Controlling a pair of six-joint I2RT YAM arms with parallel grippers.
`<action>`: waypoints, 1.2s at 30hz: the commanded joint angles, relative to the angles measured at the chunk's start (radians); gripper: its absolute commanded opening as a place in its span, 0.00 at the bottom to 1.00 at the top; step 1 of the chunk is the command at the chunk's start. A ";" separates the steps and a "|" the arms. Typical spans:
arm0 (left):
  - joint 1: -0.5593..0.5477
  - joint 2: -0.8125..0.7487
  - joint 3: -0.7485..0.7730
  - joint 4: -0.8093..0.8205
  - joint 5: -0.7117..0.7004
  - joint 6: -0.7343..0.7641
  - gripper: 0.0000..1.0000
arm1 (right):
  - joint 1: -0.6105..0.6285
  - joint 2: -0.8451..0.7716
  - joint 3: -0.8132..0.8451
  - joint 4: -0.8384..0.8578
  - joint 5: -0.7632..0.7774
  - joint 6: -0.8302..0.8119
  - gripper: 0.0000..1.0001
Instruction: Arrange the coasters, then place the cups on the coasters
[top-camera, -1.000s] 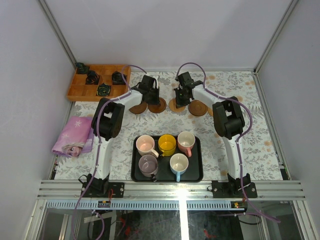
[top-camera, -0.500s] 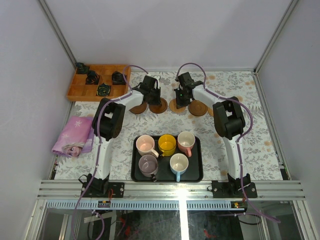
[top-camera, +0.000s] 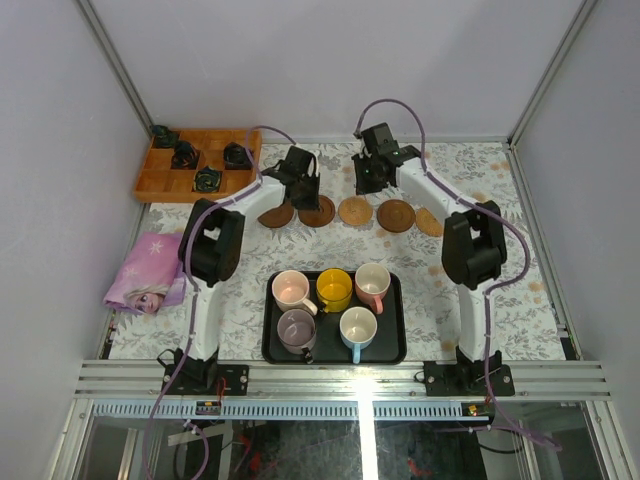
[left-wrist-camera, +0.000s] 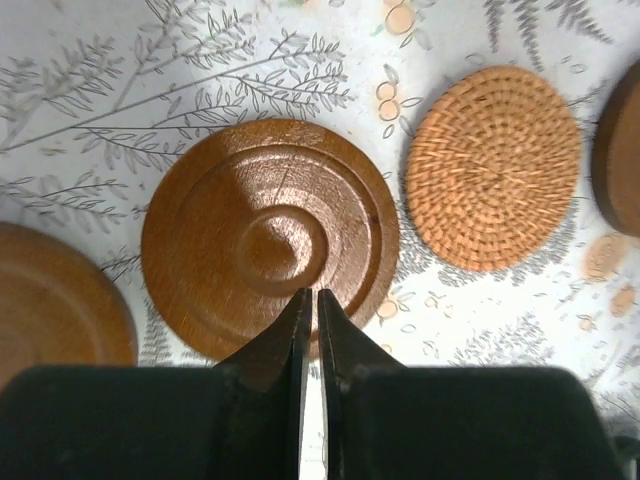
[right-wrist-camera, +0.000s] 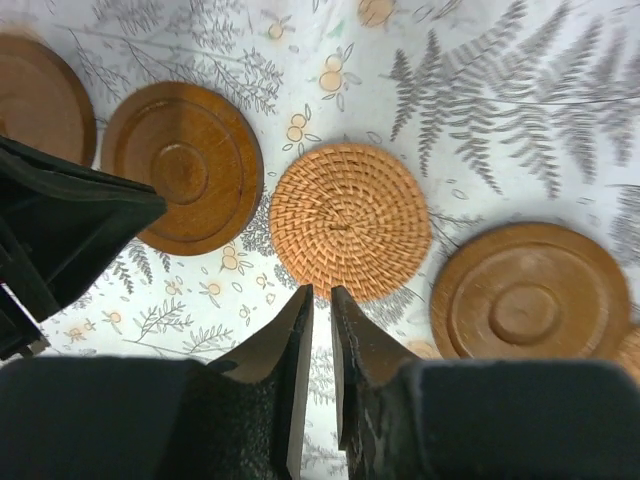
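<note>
Your left fingers (left-wrist-camera: 296, 320) are shut and empty, their tips over the near rim of a wooden coaster (left-wrist-camera: 270, 235). Your right fingers (right-wrist-camera: 296, 325) are slightly parted and hold nothing, raised above the table near the woven coaster (right-wrist-camera: 350, 220). The coasters (top-camera: 396, 214) lie in a row across the upper middle of the overhead view. The cups (top-camera: 335, 310) sit on the tray (top-camera: 392, 345) at lower centre. Even out the gaps by nudging rims, so that each disc lies apart from its neighbours.

A robot lab test cell; plain pale walls (top-camera: 330, 60) and aluminium framing (top-camera: 340, 378) box in the cloth-covered worktop (top-camera: 510, 290). A left arm (top-camera: 205, 260) and a right arm (top-camera: 470, 260) are bolted at its near edge; purple cables (top-camera: 388, 100) loop over them.
</note>
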 joint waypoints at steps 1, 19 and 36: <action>0.002 -0.135 0.012 -0.041 -0.024 0.024 0.05 | 0.005 -0.171 -0.062 -0.002 0.138 -0.014 0.19; 0.006 -0.606 -0.585 0.221 -0.029 -0.055 0.21 | -0.050 -0.353 -0.529 0.016 0.311 0.102 0.14; 0.007 -0.707 -0.653 0.175 -0.130 -0.062 0.40 | -0.078 -0.201 -0.517 0.032 0.256 0.153 0.38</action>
